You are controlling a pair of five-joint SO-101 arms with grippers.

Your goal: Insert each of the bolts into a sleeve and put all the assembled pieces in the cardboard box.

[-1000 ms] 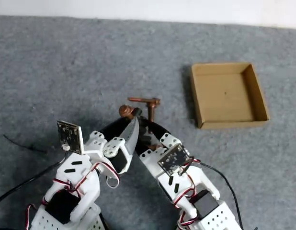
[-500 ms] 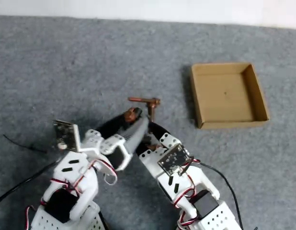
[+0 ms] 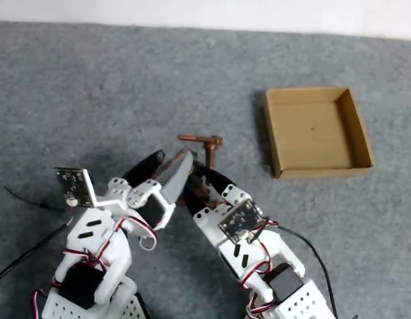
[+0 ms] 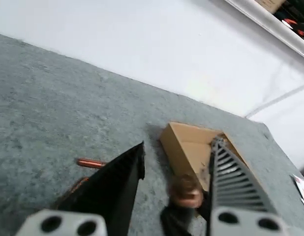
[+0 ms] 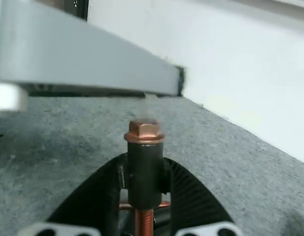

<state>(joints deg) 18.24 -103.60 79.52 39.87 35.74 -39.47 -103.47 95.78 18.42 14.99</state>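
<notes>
The right gripper (image 5: 143,169) is clamped on a black sleeve (image 5: 143,153) with a copper bolt (image 5: 144,132) seated through it. The long axis stands upright, across the fingers, with the bolt head on top. The left gripper (image 4: 179,147) stands spread and holds nothing, just beside that piece on the side away from the cardboard box (image 3: 273,133). The right arm is nearer the empty box, so the carry likely falls to it. Two loose bolts (image 3: 204,141) lie short of the box.

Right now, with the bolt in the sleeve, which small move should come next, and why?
Probably carry the right gripper toward the cardboard box: it grips the sleeve with the bolt seated in it, and the left gripper is open.
</notes>
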